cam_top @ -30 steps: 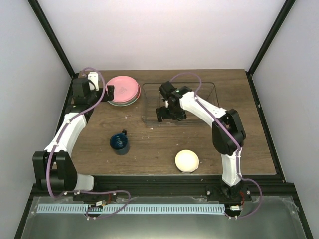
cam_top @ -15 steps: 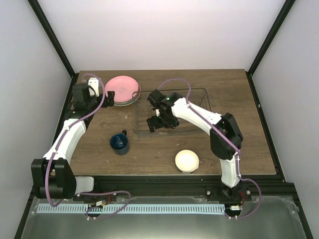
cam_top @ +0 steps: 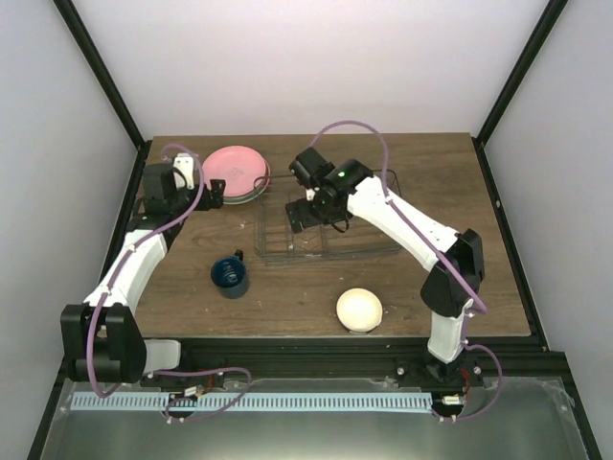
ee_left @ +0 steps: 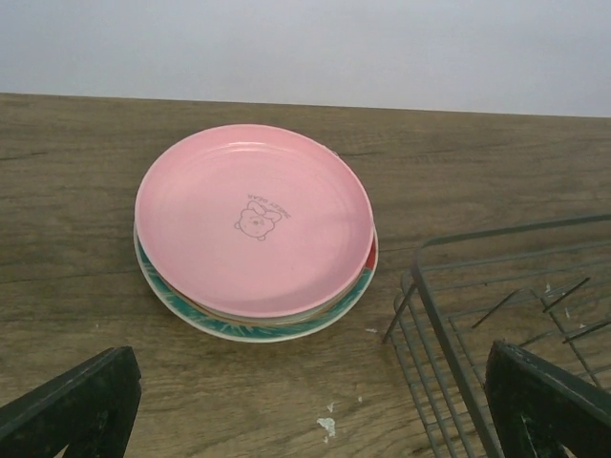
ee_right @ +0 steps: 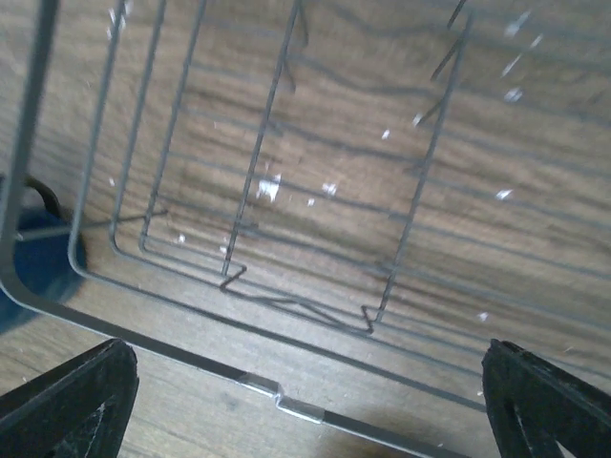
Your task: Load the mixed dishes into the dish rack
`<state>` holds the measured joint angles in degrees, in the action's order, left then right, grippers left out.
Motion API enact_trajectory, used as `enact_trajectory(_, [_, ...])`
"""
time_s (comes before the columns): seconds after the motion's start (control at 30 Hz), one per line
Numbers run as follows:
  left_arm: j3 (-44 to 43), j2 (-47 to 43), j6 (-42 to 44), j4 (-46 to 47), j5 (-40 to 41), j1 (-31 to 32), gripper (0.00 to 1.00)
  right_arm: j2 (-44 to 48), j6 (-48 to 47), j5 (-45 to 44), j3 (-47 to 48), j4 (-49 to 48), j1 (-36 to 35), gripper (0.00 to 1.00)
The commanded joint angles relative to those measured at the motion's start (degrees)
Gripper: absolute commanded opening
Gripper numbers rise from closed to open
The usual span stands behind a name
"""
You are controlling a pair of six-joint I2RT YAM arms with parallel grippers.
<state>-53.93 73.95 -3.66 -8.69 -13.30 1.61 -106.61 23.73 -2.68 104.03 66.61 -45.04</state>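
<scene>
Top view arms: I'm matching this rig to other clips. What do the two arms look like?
Left arm and right arm: white shells, black joints, a looping purple cable along each. Black fingers. Green light on the right wrist.

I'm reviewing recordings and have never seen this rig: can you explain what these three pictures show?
Two white robot arms are bolted at the near edge of a wooden table, each ending in two dark fingers. One picture looks down from above; two come from wrist cameras. On the table: a plate stack topped by a pink plate, a wire dish rack, a dark blue mug, a cream bowl. The left fingers face the plates, the right fingers hang over the rack; both open, nothing held.
</scene>
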Motion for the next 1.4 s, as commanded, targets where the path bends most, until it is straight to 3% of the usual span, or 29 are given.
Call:
enact_trajectory(0.0, [-1.1,1.2,-2.5,-0.7,0.3,0.8,1.0,2.0,-1.4,-5.0,5.3,1.6,5.3,1.0])
enact_trajectory(0.3, [-12.4,12.0,-5.6,-15.9,2.8,2.4,1.0,-1.4,-7.8,-10.4,11.8,0.9,22.6,1.0])
enact_trajectory(0.47, [-14.3,15.8,-6.0,-17.4,5.5,5.8,1.0,-4.1,-9.2,-11.9,11.4,2.0,27.5,1.0])
enact_trajectory(1.13, [-21.4,29.2,-7.5,-16.5,4.0,12.2,1.0,-0.4,-9.4,-8.1,-12.6,-9.3,32.3,1.0])
enact_trajectory(1.37, [-23.5,32.0,-7.2,-16.6,5.7,12.4,1.0,1.7,-8.1,-3.7,-16.7,-8.6,32.4,1.0])
